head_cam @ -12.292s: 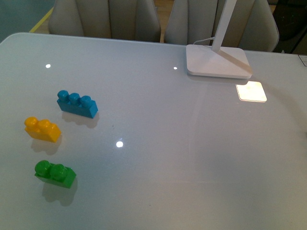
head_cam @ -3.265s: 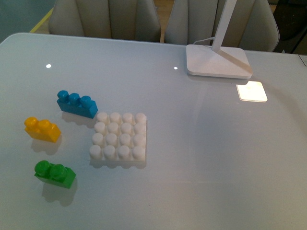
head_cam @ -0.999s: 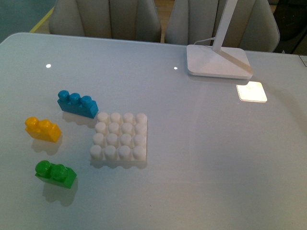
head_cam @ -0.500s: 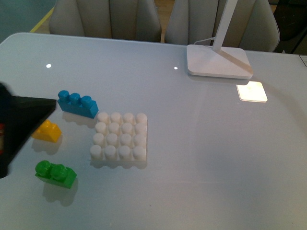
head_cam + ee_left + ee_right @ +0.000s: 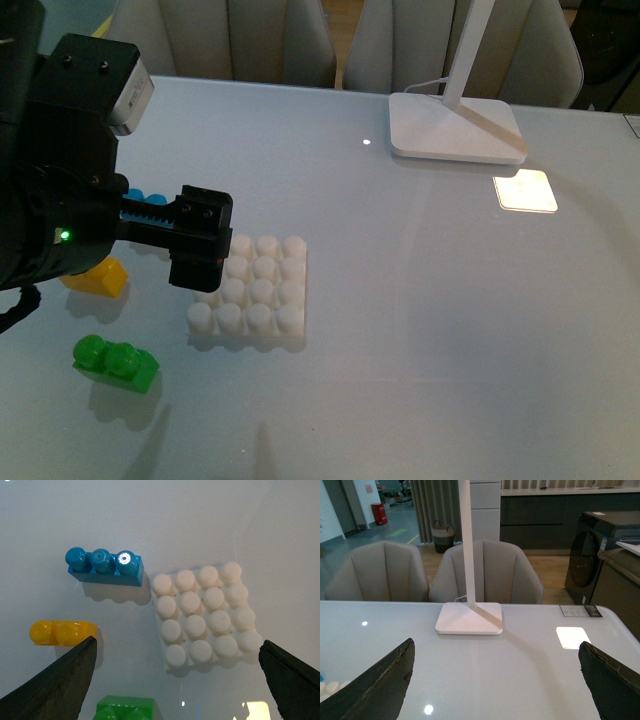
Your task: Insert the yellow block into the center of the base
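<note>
1. Three bricks sit left of the base (image 5: pixel 262 292): blue brick (image 5: pixel 105 566) farthest, yellow block (image 5: pixel 62 632) in the middle, green brick (image 5: pixel 115 362) nearest the robot.
2. Yellow block rests on the table, apart from the base.
3. Left gripper (image 5: pixel 176 643) hovers spread wide and empty. It frames the base; the block lies just outside one finger.
4. Block's long axis roughly follows the finger-to-finger line. Judgement: shift leftward and turn the wrist to pinch its long sides.
5. Right gripper (image 5: pixel 495 645) is wide open, empty, facing the lamp foot (image 5: pixel 469 618). The left arm is nearer.
</note>
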